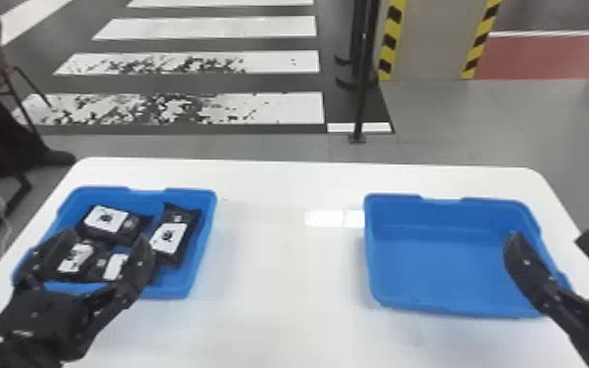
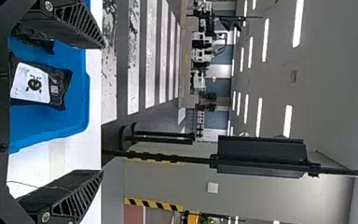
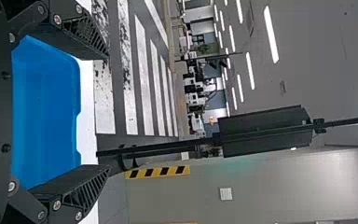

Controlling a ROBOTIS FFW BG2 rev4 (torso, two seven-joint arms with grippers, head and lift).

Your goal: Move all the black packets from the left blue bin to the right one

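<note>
Tightly bunched, at least 4 black packets [image 1: 167,238] lie in the left blue bin [image 1: 144,196], where a closing grasp could pinch 2 at once. The left gripper [image 1: 106,236] stands apart-fingered above the near packets, others farther and right. The right gripper [image 1: 549,237], also spread, is by the right blue bin [image 1: 445,264].

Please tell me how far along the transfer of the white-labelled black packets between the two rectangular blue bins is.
Done: apparently none, as the visible floor of the right blue bin is bare.
In hand: nothing; the left black gripper is open over the left blue bin, and the right black gripper is open too.
Left: at least four black packets, all in the left bin.
</note>
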